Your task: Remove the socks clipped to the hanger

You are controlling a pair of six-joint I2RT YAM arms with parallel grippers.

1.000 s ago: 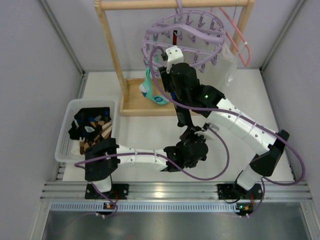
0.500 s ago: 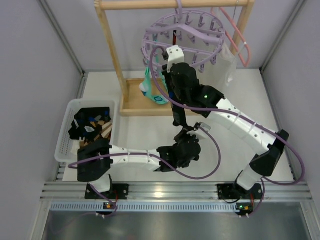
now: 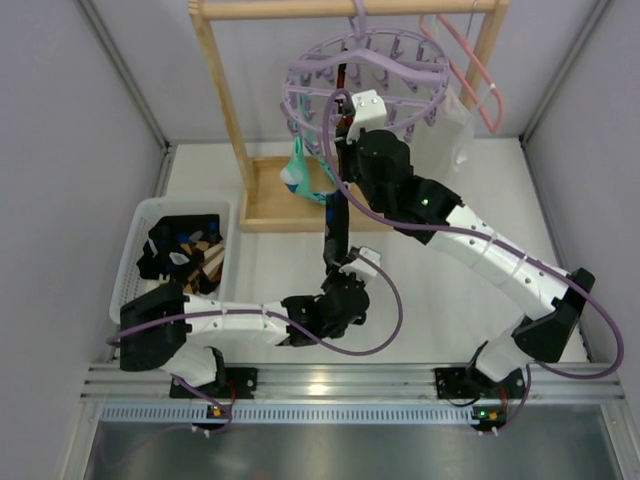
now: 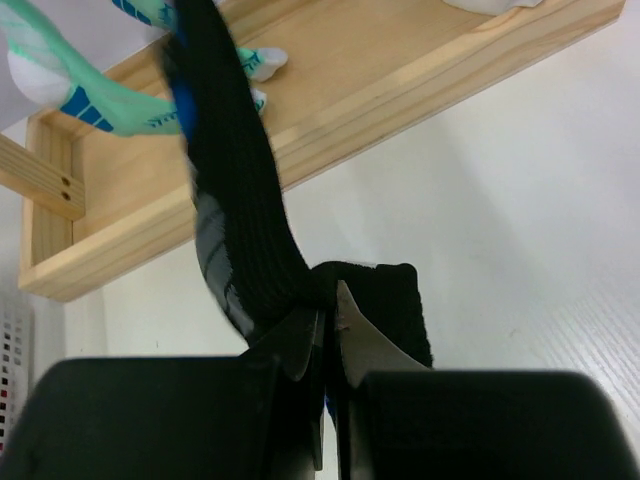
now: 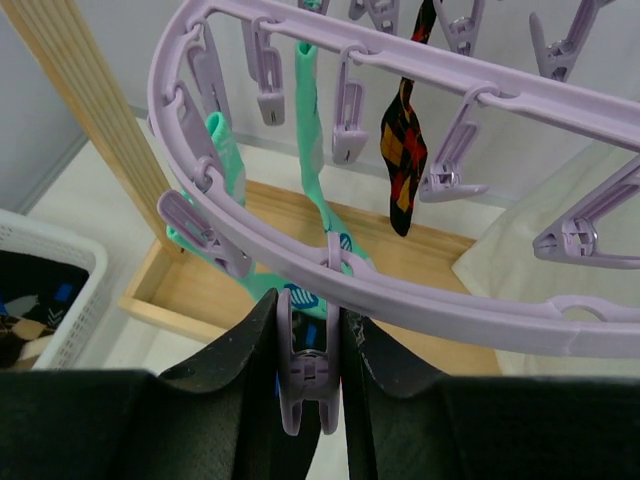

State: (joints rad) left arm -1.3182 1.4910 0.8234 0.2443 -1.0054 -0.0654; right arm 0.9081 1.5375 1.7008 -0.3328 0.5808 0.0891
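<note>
**Q:** Top view: where does the sock lie relative to each claw?
**A:** The left claw pinches the lower end of a black sock. The sock runs straight up to the hanger. The right claw sits at the ring's near rim and hides the sock's upper end.

**Q:** Left wrist view?
**A:** The left claw is pressed together on the black sock, above the table. A teal sock hangs behind, cut off at the frame edge.

**Q:** Right wrist view?
**A:** The right claw squeezes one lavender clip on the hanger. What that clip holds is hidden. An argyle sock hangs clipped beyond.
</note>
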